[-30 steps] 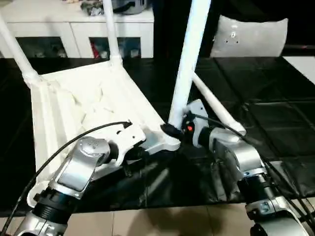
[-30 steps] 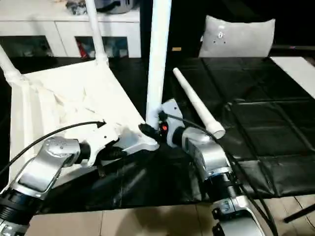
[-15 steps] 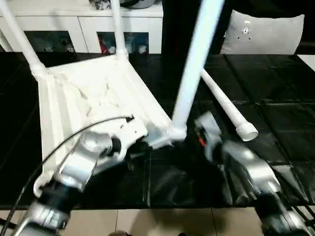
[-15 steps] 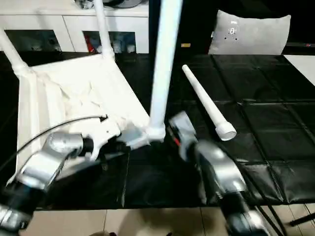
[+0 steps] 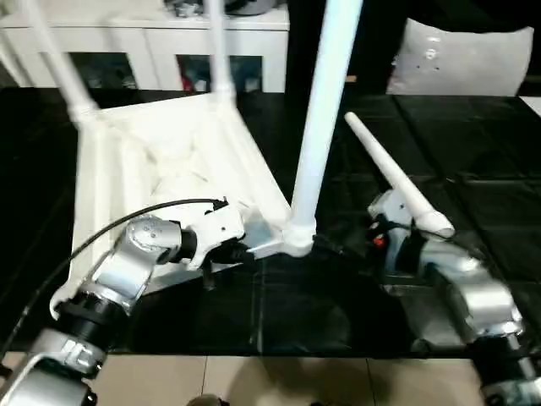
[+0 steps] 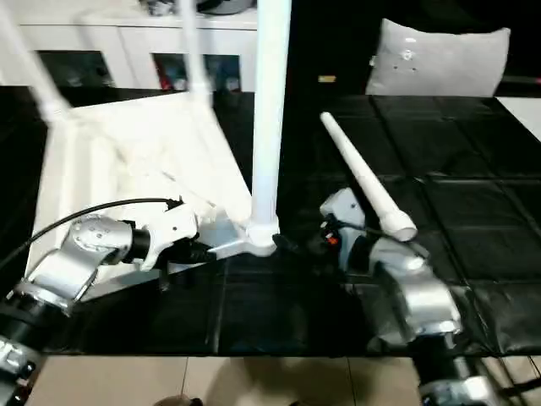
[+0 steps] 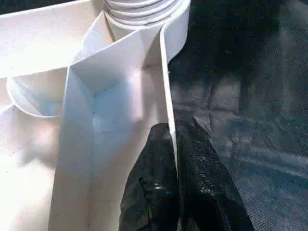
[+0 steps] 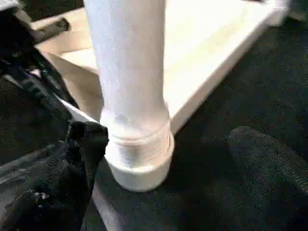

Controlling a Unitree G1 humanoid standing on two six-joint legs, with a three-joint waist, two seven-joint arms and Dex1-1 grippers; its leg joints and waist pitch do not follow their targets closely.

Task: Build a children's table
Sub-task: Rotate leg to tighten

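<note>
The children's table lies upside down on the black mat, its ribbed white top (image 5: 169,161) facing up. Three legs stand in its corner sockets: two at the far side and a near leg (image 5: 325,101) rising from the near right socket (image 5: 297,238). Another leg (image 5: 393,173) lies loose on the mat to the right. My left gripper (image 5: 241,251) is shut on the top's thin rim (image 7: 166,86) just beside that socket, one black finger (image 7: 154,159) on each side of the wall. My right gripper (image 8: 168,139) stands open just right of the near leg's base, fingers wide apart and off the leg.
A white cabinet with glass doors (image 5: 144,51) stands behind the table top. A grey cushion (image 5: 461,59) sits at the back right. The black mat (image 5: 482,169) stretches away to the right, and its front edge meets tiled floor (image 5: 254,381).
My right gripper has let go of the near leg's base, opened wide and drawn back to the right. The left gripper has kept its hold on the rim. The camera has shifted.
</note>
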